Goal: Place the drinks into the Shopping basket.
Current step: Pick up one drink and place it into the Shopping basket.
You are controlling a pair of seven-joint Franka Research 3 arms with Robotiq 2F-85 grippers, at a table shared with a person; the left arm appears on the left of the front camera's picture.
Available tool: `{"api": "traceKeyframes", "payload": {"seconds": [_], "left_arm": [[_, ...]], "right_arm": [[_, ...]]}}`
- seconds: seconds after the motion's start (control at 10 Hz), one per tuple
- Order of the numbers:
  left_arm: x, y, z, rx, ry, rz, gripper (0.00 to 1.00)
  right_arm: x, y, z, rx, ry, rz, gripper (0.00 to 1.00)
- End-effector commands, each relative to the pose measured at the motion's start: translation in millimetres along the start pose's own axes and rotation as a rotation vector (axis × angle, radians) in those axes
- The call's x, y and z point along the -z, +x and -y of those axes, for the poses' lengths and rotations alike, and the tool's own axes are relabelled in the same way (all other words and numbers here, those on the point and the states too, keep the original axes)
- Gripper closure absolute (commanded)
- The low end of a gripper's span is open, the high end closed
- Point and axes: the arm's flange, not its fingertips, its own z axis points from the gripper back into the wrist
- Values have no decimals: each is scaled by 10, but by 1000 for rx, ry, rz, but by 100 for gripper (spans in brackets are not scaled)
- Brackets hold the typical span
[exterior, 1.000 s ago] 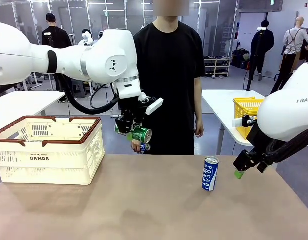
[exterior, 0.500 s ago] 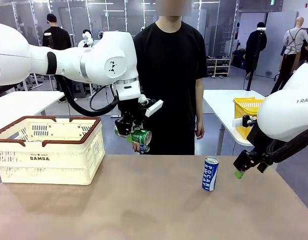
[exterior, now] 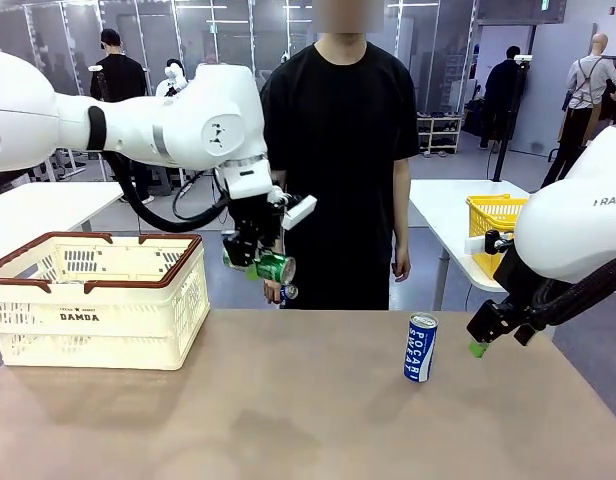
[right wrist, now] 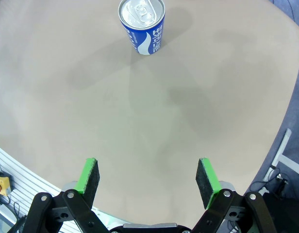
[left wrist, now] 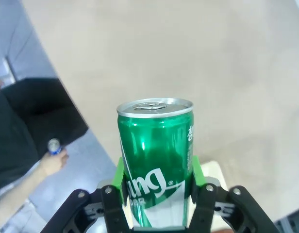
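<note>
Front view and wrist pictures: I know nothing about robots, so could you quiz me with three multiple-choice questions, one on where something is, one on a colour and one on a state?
1. The blue can stands:
A) on a shelf
B) on the table
C) on the floor

2. The rim of the basket is:
A) brown
B) blue
C) black

3. The left tool is:
A) open and empty
B) shut on a green can
C) shut on a spoon

Answers:
1 B, its base rests upright on the tabletop.
2 A, a brown band runs round the top of the cream walls.
3 B, the left wrist view shows the green pads pressed against both sides of the can.
</note>
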Motion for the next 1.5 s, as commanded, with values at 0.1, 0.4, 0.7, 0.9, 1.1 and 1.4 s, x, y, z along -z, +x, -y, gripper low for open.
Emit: {"api": "traceKeyframes", "payload": {"seconds": [0.1,0.4,0.7,0.9,1.1,1.4], "left_arm": [[-473,-574,167,-120,60,-22,42],[-593,-1402,419,-315,72,-53,42],[-652,-2068,745,-451,133,-40,42],[-569,-2370,831,-518,114,-27,42],[-380,-2549,888,-538,119,-1,42],[-102,-2689,960,-519,123,1,42]], "right_arm": [[-11,1,15,-14,6,-3,0],[-11,1,15,-14,6,-3,0],[-11,1,15,-14,6,-3,0],[-11,1,15,-14,6,-3,0],[-11,1,15,-14,6,-3,0],[-11,1,15,-14,6,-3,0]]}}
